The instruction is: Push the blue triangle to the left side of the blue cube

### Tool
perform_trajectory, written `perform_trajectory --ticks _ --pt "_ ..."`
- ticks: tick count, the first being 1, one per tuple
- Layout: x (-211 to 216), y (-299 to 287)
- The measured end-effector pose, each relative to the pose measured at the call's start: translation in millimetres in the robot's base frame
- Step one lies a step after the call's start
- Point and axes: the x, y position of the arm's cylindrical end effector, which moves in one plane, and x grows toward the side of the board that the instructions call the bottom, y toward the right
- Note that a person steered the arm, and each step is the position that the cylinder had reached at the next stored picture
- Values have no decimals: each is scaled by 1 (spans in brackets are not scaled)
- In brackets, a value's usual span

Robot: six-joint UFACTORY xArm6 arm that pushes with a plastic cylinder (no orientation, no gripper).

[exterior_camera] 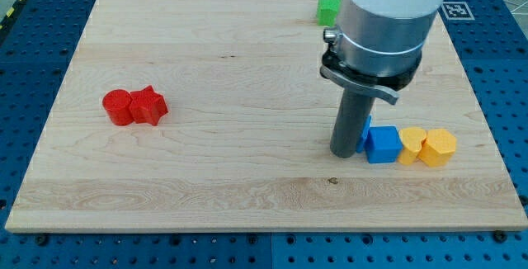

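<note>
The blue cube (383, 144) sits on the wooden board at the view's lower right. A sliver of the blue triangle (365, 135) shows just left of the cube, mostly hidden behind my rod. My tip (344, 152) rests on the board right beside the triangle's left side, touching or nearly touching it.
Two yellow blocks (412, 145) (438, 147) stand in a row to the right of the blue cube. A red cylinder (118, 107) and a red star-like block (149, 106) sit together at the view's left. A green block (329, 9) is at the top, partly behind the arm.
</note>
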Motion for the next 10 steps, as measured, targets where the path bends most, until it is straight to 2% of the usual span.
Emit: perform_trajectory --ticks 1,2,3,4,5,10 --pt "0 -32" --pt "-32 -82" --pt "-70 -59" --pt "-64 -14" --pt "-54 2" --pt "-31 -4"
